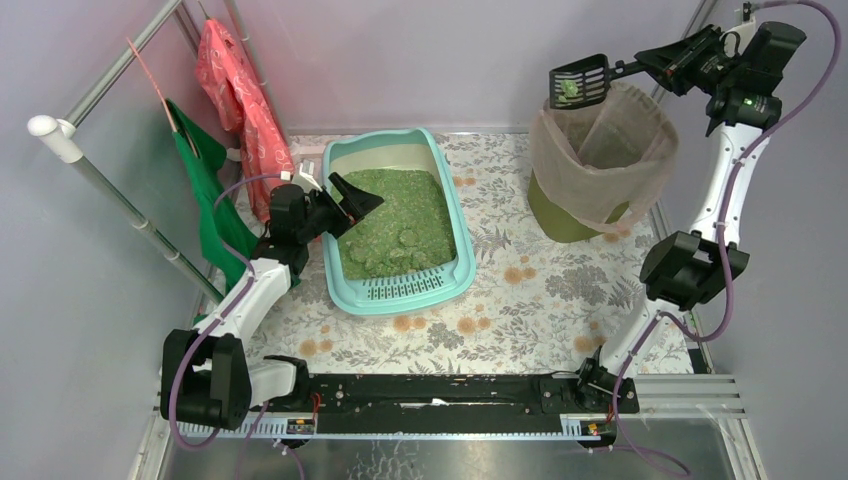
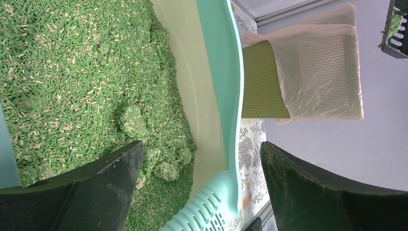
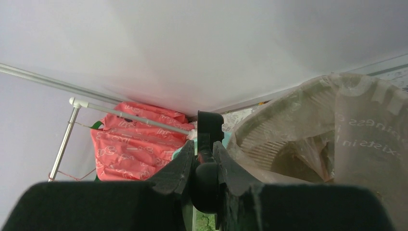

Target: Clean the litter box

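Handle (image 3: pixel 207 166) alone is showing in the right wrist view, the right gripper (image 1: pixel 645 63) clamping it. The head of the black slotted plastic scoop (image 1: pixel 580 82), carrying a green lump, is appearing whole only from overhead, above the round olive bin (image 1: pixel 560 218) with its beige bag. The left gripper (image 1: pixel 352 203), jaws wide apart, is hovering over the pale turquoise plastic litter box (image 1: pixel 452 190) mid-table. Its camera is revealing clumps (image 2: pixel 132 121) among green granules.
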Action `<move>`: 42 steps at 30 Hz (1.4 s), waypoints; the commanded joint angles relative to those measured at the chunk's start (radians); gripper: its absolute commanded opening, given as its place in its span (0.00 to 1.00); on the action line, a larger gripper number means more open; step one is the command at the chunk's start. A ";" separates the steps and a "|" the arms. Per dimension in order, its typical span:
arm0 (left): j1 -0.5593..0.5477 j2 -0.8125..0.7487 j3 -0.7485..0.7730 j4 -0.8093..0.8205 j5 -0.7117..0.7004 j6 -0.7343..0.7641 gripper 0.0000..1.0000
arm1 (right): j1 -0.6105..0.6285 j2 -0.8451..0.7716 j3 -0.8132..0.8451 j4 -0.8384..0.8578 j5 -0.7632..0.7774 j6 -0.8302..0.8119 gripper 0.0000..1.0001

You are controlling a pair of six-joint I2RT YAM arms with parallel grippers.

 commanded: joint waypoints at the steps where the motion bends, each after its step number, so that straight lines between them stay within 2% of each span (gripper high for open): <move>1: -0.010 0.001 -0.005 0.066 0.006 -0.003 0.99 | -0.016 -0.083 0.010 -0.037 0.043 -0.077 0.00; 13: -0.019 -0.003 -0.007 0.071 0.004 -0.004 0.99 | -0.033 -0.117 -0.024 -0.075 0.098 -0.132 0.00; 19: -0.023 -0.015 -0.009 0.060 -0.003 0.004 0.99 | -0.033 -0.133 0.006 -0.173 0.202 -0.233 0.00; 29: -0.024 -0.010 -0.008 0.069 0.001 -0.001 0.99 | -0.009 -0.181 0.009 -0.225 0.317 -0.394 0.00; 42: -0.024 0.015 -0.002 0.082 0.030 -0.012 0.99 | 0.188 -0.162 0.115 -0.346 0.698 -0.653 0.00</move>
